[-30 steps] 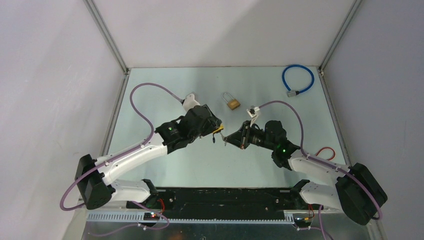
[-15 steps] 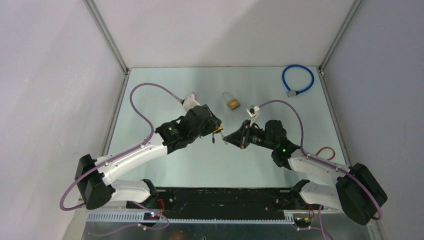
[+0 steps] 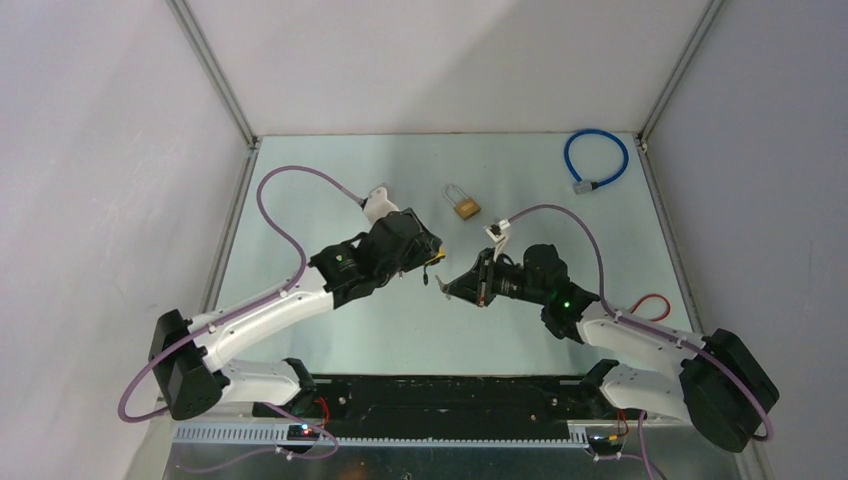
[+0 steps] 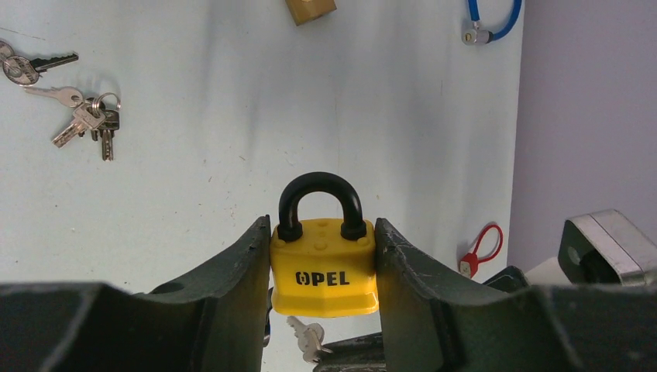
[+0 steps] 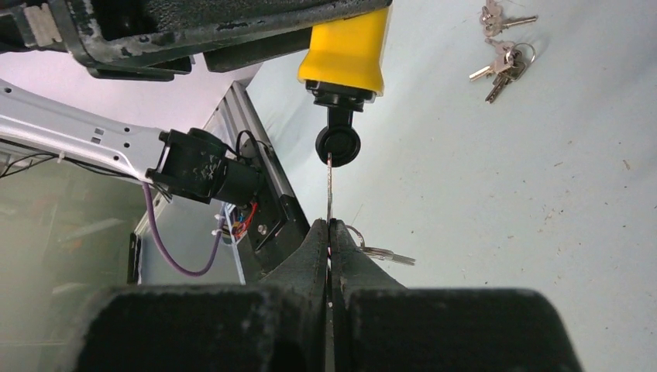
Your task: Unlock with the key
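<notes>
- My left tool (image 4: 324, 231) clamps the yellow padlock (image 4: 324, 273).
- My right tool (image 5: 329, 230) pinches a silver key; the key points straight ahead toward the padlock, its axis along mine.
</notes>
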`<state>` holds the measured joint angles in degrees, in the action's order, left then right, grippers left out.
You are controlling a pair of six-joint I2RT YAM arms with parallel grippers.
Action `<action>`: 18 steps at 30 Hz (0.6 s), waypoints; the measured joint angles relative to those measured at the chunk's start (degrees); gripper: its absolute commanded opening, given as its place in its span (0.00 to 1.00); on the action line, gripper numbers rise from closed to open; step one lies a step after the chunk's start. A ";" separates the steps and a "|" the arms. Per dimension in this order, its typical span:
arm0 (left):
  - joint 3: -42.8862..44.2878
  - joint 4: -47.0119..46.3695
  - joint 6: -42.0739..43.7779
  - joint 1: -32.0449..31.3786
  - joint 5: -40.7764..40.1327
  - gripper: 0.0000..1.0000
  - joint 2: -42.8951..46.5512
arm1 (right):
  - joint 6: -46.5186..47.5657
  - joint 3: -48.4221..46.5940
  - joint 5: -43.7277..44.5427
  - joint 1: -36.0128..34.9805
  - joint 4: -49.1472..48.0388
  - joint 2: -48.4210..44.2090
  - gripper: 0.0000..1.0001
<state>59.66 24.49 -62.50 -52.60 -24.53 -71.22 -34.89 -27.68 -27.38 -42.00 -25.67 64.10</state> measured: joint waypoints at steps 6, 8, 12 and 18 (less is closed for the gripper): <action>-0.85 -0.02 0.00 -0.02 -0.44 0.00 0.85 | -0.33 -0.02 1.66 -0.26 -0.11 -1.27 0.00; -0.85 -0.02 0.00 -0.02 -0.42 0.00 0.85 | -0.83 -0.04 2.05 -0.11 -0.70 -1.29 0.00; -0.85 -0.09 0.00 -0.07 -0.42 0.00 0.90 | -2.10 -0.15 2.14 0.42 -2.73 -0.76 0.00; -0.85 -0.20 0.00 -0.11 -0.39 0.00 0.90 | -2.91 -0.85 2.36 0.50 -3.50 0.83 0.00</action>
<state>58.81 24.29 -62.50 -52.71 -24.93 -70.32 -37.80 -28.53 -25.02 -41.50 -29.17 64.93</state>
